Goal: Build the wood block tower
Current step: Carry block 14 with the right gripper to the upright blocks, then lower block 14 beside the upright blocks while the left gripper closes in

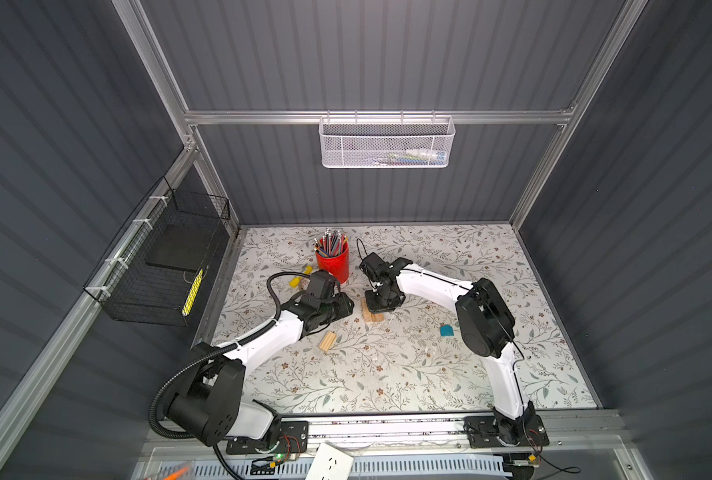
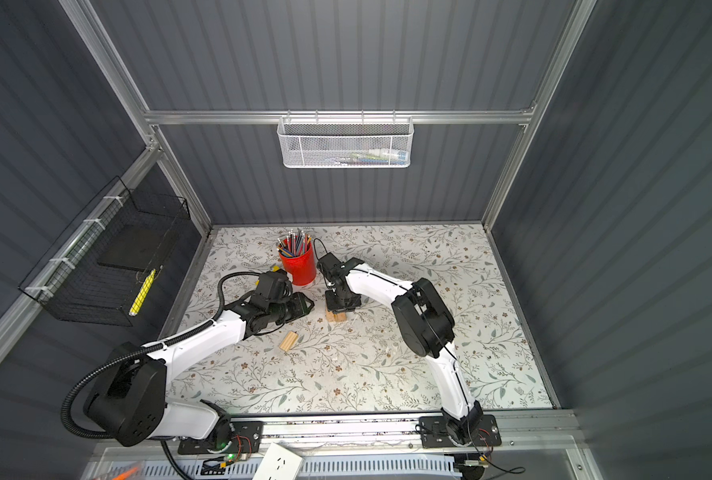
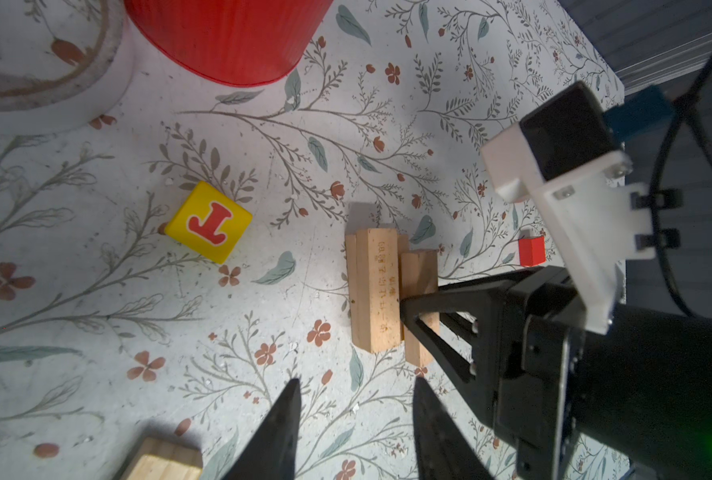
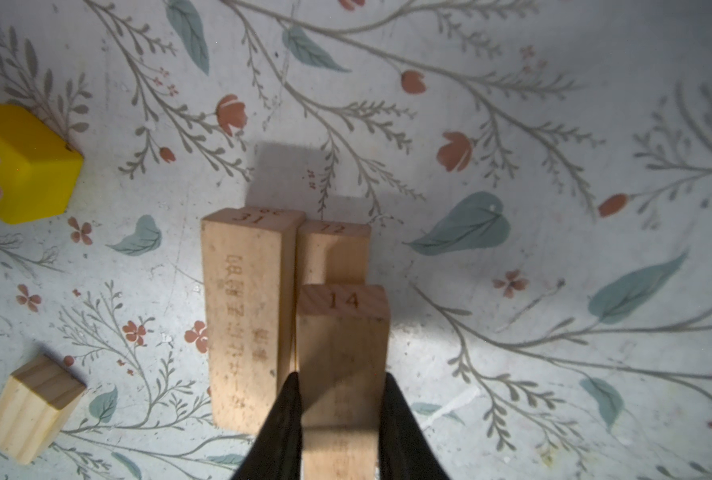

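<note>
The plank [image 4: 341, 332] in the right pincer [image 4: 341, 380] is pale bare wood, grain showing. Beside that pincer, the yellow block [image 4: 25, 166] looks glossy-painted, the worktop [image 4: 553, 208] matt.

Counter [image 1: 387, 374] white w/ grey-green leaf & red flower print; planks [image 4: 250, 311] pale wood; cube [image 3: 208, 222] yellow, red letter; cup [image 1: 332, 264] red; block [image 1: 446, 330] teal.

The red cup [image 1: 332, 262] stands behind the plank stack [image 1: 374, 318], a loose plank [image 1: 327, 341] before it; farther front the table [image 1: 387, 374] seems free.

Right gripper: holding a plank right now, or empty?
Holding. In the right wrist view, the right gripper clamps both sides of the plank marked 14.
</note>
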`<state>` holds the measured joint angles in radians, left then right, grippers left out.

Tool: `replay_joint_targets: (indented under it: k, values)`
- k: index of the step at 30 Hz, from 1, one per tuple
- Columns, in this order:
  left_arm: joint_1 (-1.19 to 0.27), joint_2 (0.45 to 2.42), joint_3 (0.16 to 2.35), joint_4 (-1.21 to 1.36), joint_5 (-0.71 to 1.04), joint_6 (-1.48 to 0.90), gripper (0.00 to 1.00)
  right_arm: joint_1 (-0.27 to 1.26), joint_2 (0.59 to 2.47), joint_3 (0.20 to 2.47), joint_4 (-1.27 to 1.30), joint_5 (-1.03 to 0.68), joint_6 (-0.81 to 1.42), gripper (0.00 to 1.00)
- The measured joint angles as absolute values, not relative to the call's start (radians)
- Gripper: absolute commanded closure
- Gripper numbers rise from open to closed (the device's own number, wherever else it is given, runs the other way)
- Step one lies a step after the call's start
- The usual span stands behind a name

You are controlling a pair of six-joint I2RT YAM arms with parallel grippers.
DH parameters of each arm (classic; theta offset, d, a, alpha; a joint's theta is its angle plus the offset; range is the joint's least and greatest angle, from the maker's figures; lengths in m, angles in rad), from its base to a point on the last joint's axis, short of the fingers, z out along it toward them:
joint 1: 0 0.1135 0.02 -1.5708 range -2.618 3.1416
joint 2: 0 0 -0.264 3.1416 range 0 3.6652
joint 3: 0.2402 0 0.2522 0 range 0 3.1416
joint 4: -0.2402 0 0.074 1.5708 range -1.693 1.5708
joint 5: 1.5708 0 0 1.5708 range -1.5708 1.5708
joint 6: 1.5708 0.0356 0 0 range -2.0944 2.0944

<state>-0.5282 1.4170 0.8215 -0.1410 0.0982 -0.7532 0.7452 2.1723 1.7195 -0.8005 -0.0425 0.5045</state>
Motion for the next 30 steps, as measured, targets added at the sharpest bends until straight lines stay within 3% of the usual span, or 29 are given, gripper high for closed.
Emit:
replay_joint_targets:
  k: [30]
  values:
    - [-0.526, 1.417, 0.822, -0.141, 0.099, -0.753, 0.56, 0.745, 2.171, 1.732, -0.802, -0.043, 0.508, 0.65]
